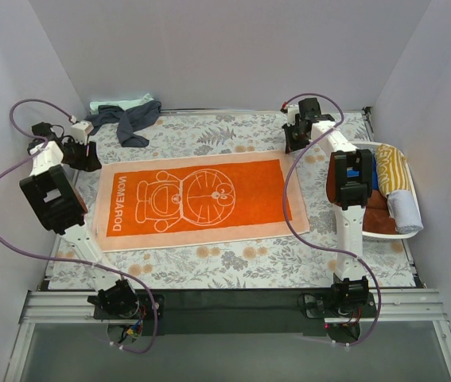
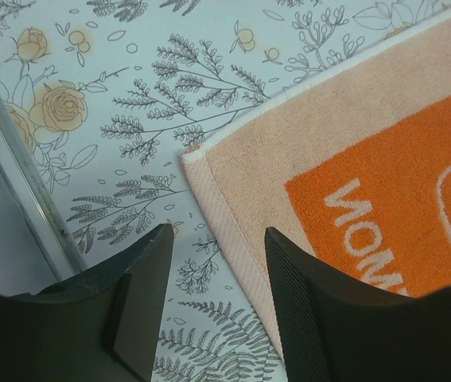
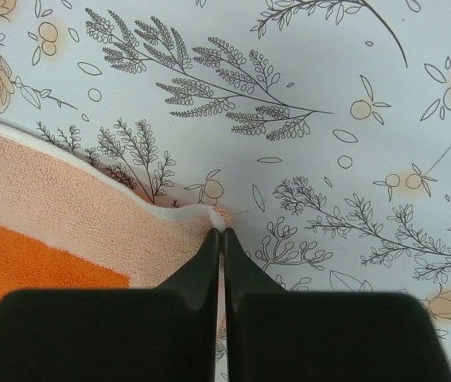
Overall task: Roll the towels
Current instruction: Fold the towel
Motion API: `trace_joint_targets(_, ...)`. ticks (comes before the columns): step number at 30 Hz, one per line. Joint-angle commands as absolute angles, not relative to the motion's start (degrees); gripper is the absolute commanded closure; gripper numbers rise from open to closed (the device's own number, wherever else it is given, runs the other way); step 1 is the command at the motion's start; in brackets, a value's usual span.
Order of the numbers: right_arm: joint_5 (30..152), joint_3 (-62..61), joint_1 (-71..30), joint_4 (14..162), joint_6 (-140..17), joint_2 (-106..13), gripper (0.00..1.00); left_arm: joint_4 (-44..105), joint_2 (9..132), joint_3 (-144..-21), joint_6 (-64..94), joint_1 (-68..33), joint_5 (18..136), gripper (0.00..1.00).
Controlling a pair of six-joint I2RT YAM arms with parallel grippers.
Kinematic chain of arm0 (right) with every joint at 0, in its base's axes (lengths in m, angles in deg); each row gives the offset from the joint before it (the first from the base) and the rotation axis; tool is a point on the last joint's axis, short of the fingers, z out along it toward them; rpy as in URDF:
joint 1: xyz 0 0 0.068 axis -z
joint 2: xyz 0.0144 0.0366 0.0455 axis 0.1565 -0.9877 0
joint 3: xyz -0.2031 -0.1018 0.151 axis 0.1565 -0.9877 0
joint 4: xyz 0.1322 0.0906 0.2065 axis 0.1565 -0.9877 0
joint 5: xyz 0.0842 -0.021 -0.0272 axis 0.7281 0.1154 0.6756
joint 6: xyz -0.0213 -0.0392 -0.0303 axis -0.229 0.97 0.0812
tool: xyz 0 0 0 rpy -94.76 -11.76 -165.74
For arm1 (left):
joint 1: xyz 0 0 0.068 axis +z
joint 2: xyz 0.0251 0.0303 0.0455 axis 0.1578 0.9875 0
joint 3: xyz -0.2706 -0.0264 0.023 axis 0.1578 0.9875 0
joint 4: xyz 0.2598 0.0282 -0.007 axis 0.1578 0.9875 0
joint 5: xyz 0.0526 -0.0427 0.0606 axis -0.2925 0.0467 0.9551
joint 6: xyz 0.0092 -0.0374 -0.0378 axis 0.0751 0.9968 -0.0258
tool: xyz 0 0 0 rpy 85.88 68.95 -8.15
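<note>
Two risks show from here. On the left, the left gripper (image 2: 217,239) has its jaws spread and holds nothing. If the other side pulls alone, I judge that the orange towel (image 1: 201,199) would be dragged crooked and the roll would start skewed. On the right, the right gripper (image 3: 222,232) has its jaws pressed together on only the very tip of the towel's corner. Such a small bite could slip out of the terry under a pull.

The towel lies flat and open in the middle of the floral table covering (image 1: 233,259). Its far left corner sits just ahead of the left jaws. The short hem runs down beside one finger, and the gap between the jaws is mostly over the covering. Its far right corner is pinched between the right fingertips, a little puckered.
</note>
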State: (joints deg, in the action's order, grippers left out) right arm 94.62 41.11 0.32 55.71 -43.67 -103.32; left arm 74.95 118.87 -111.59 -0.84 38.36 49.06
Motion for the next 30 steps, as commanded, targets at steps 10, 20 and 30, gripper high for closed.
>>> trace_joint_targets(10,97.4,41.5,0.2,56.3,-44.6,-101.8,0.99,75.0,125.4,-120.5,-1.0,36.9,51.4,0.69)
trace_joint_targets(20,97.7,41.3,0.3,56.2,-44.4,-101.3,0.99,74.3,132.4,-126.4,1.5,34.8,53.7,0.66)
trace_joint_targets(30,97.7,41.1,0.5,56.2,-44.0,-100.7,0.99,76.1,133.1,-124.2,2.1,34.4,52.8,0.69)
